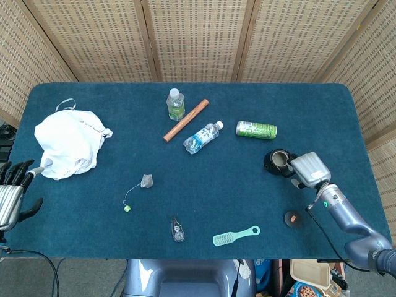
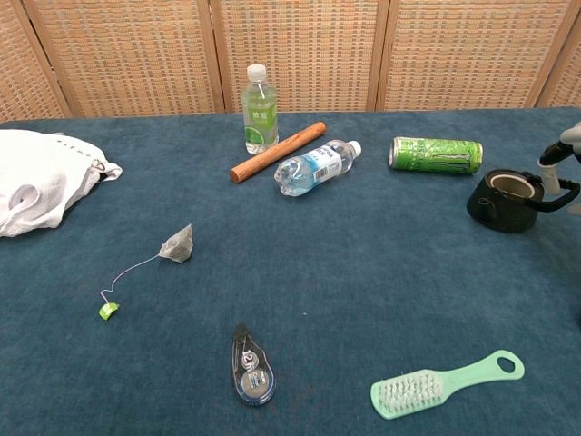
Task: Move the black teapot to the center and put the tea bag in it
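Observation:
The black teapot (image 1: 276, 162) (image 2: 504, 200) stands lidless near the table's right side, its handle toward my right hand. My right hand (image 1: 307, 170) (image 2: 565, 154) sits just right of the pot with its fingertips by the handle, gripping nothing that I can see. The tea bag (image 1: 146, 180) (image 2: 178, 243) lies left of centre, its string running to a green tag (image 1: 127, 208) (image 2: 108, 311). My left hand (image 1: 12, 195) hangs off the table's front left corner, fingers spread and empty.
A small dark lid (image 1: 291, 218) lies in front of the teapot. A green can (image 1: 256, 129), water bottle (image 1: 203, 137), wooden stick (image 1: 185, 120) and green bottle (image 1: 176, 104) line the back. A white cloth (image 1: 67, 144) lies left; a tape dispenser (image 1: 177, 229) and mint brush (image 1: 235, 235) lie in front.

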Robot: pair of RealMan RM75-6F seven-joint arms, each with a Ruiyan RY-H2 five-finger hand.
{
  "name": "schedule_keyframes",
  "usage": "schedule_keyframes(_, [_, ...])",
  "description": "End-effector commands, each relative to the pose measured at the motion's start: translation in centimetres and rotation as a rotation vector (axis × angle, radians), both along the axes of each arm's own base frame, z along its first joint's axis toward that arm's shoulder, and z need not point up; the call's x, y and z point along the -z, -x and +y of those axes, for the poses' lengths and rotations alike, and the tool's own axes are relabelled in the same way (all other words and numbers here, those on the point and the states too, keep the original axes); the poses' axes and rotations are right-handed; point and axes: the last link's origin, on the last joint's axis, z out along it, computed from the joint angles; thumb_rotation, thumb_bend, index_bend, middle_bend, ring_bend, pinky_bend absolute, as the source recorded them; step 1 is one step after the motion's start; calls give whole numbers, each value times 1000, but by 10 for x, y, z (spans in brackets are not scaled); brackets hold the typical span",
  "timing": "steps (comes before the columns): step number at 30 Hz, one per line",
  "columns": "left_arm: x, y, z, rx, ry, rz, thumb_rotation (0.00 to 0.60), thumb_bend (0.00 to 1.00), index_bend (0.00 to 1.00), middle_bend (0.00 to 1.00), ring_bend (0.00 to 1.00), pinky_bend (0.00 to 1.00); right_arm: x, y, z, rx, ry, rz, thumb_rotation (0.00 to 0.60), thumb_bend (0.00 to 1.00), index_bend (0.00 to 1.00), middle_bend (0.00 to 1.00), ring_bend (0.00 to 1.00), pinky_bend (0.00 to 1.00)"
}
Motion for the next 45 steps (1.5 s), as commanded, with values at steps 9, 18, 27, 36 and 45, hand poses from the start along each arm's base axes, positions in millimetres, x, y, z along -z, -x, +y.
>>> schedule_keyframes(9, [2, 2, 0, -5, 4, -7, 600, 357, 194, 105, 103, 29, 3, -3, 1, -3, -8, 10, 516, 487, 487, 424, 652, 669])
schedule_keyframes(18, [2, 5, -1, -14, 6, -8, 600, 357, 194, 105, 103, 30, 7, -2, 0, 8, -16, 29, 515, 486, 487, 426, 652, 669])
schedule_keyframes(27, [3, 5, 0, -15, 11, -9, 600, 357, 193, 105, 103, 30, 9, 2, 1, 28, -28, 48, 515, 486, 492, 439, 652, 669])
schedule_keyframes(36, [3, 6, 0, -16, 11, -10, 600, 357, 194, 104, 103, 30, 14, 3, 5, 30, -57, 80, 515, 486, 513, 455, 652, 669])
schedule_keyframes(45, [4, 6, -1, -19, 15, -16, 600, 357, 193, 105, 103, 29, 20, -1, 4, 25, -94, 115, 515, 487, 554, 492, 652, 669])
